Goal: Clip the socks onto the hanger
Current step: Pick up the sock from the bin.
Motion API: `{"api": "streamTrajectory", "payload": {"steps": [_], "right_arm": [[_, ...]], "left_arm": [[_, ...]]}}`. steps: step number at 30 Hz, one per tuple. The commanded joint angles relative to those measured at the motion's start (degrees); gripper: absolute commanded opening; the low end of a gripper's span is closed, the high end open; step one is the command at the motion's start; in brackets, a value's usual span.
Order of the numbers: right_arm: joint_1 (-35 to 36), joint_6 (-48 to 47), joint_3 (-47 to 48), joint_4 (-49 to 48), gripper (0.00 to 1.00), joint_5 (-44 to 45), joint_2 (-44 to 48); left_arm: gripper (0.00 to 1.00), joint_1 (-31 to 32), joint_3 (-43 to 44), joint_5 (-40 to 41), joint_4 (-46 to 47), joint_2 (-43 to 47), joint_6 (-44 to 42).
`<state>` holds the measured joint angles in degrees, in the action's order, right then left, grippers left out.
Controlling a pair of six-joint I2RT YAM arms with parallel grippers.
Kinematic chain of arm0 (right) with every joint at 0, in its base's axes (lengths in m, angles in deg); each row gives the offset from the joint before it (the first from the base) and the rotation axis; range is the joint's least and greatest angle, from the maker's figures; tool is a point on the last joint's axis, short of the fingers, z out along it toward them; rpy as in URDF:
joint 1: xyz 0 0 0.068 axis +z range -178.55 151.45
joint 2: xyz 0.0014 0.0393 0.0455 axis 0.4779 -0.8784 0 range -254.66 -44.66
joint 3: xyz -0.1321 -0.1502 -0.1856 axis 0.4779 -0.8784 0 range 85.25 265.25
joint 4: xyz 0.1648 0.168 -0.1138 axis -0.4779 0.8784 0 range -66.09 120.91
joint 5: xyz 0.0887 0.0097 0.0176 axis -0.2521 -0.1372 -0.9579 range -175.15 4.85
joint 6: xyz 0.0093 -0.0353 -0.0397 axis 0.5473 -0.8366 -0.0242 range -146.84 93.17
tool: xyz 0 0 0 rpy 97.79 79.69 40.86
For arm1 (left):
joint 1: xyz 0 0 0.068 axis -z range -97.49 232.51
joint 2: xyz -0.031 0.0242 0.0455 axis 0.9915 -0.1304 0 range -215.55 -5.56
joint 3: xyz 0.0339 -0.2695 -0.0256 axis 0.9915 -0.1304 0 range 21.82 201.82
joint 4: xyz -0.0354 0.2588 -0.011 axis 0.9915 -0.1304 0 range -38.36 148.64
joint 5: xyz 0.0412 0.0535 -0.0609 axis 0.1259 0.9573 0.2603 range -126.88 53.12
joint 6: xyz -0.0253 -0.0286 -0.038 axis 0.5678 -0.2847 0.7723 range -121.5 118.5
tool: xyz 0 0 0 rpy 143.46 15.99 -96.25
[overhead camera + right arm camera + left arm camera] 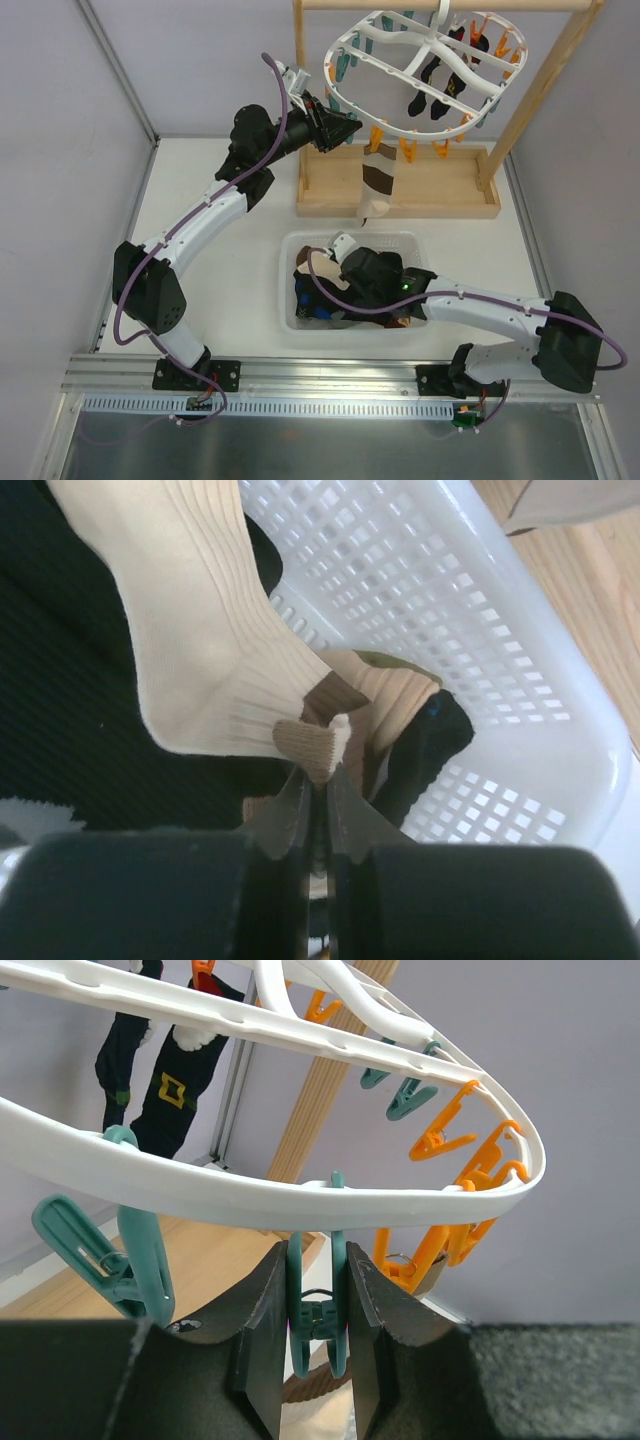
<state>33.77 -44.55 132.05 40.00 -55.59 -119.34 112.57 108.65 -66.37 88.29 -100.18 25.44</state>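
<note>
- One white worktop [200, 190] is seen, with both arms bolted along its near edge.
- At the far side, right of centre, a wooden frame [400, 197] is stood on the worktop, and the hanger [345, 55] is hung from its top bar.
- The hanger is shown as a white oval ring with cross bars, tilted, its rim lined with teal and orange pegs [445, 1135].
- Near the middle of the worktop, just in front of the frame's base, a white perforated basket [405, 243] is placed.
- The right arm is reached into the basket from the right, and the left arm is raised to the hanger's near left rim.
- The left tool [318, 1260] is closed on the two handles of a teal peg [318, 1305] that hangs from the rim; the peg is squeezed between the two fingers.
- The right tool [318, 780] is closed almost fully, and a fold of a tan sock [200, 630] at its cuff is pinched between the fingertips, low inside the basket.
- More socks [320, 300], black and brown, are piled in the basket around it.
- A banded sock [378, 185] in tan, brown and white is hung from the hanger's near rim, in front of the frame's base.
- Two black socks [170, 1090] are clipped at the hanger's far side.
</note>
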Motion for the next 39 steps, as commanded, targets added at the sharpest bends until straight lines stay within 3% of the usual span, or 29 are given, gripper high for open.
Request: {"api": "streamTrajectory", "payload": {"steps": [1,6,10,14,20,23,26,30,33,39], "right_arm": [[-0.3,2.3,2.8,3.1,0.01,-0.2,7.0],[-1.6,3.6,5.7,6.6,0.01,-4.2,19.1],[-3.3,4.6,8.6,9.0,0.01,-13.6,24.8],[-3.5,6.4,12.0,10.4,0.01,-22.7,22.7],[-3.6,8.3,12.1,8.7,0.03,-25.7,11.9],[-3.5,9.9,12.3,4.9,0.11,-28.1,7.0],[-3.4,10.9,12.8,2.0,0.34,-31.5,4.2],[-3.4,11.0,13.0,1.8,0.53,-33.2,1.8],[-3.4,11.0,11.5,2.3,0.61,-32.1,2.7],[-3.1,13.4,8.2,0.9,0.64,-31.1,3.7]], "left_arm": [[0.0,0.5,-0.6,-2.3,-0.8,1.3,-1.4],[0.0,0.5,-0.6,-2.2,-0.8,1.2,-1.2],[0.0,0.6,-0.3,-2.6,-0.6,1.0,-0.5],[0.0,0.6,-0.4,-2.6,-0.5,1.2,-0.3],[0.0,0.6,-1.4,-2.6,-0.5,1.9,-0.4],[0.0,0.6,-2.2,-2.3,-0.6,2.3,-0.6],[0.0,0.6,-2.9,-2.0,-0.5,2.3,-0.9],[0.0,0.6,-3.0,-1.7,-0.6,2.6,-1.4],[0.0,0.6,-2.8,-1.8,-0.8,2.4,-1.7],[0.0,0.6,-2.7,-1.9,-0.8,1.6,-1.1]]}}
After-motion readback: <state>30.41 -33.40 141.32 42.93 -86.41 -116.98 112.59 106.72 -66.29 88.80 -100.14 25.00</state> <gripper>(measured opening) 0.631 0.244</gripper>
